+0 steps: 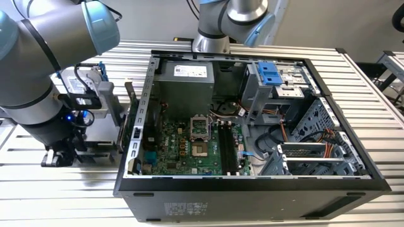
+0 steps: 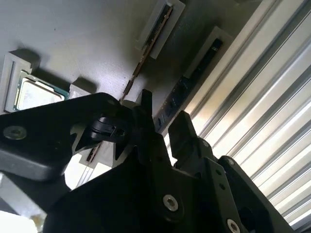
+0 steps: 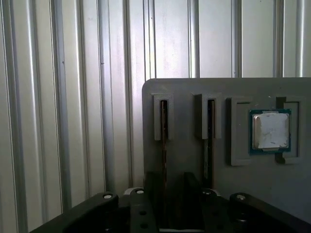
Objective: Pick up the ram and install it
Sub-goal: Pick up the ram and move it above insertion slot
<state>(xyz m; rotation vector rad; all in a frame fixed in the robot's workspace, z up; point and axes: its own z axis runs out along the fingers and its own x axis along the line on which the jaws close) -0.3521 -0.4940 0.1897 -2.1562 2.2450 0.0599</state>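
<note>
Pickup is getting underway, the tool [image 3: 172, 178] hanging spread astride the ram [image 3: 164, 127] standing on edge in the outer slot of the grey tray [image 3: 183, 145] on the bench [image 3: 73, 97], likely needing a square, gentle squeeze.

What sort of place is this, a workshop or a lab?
Most likely a robotics lab bench for computer assembly: a grey-and-blue robot arm stands beside an open black desktop computer case on a ribbed aluminium table, and a grey holder tray carries thin dark ram sticks and a square silver processor chip.
</note>
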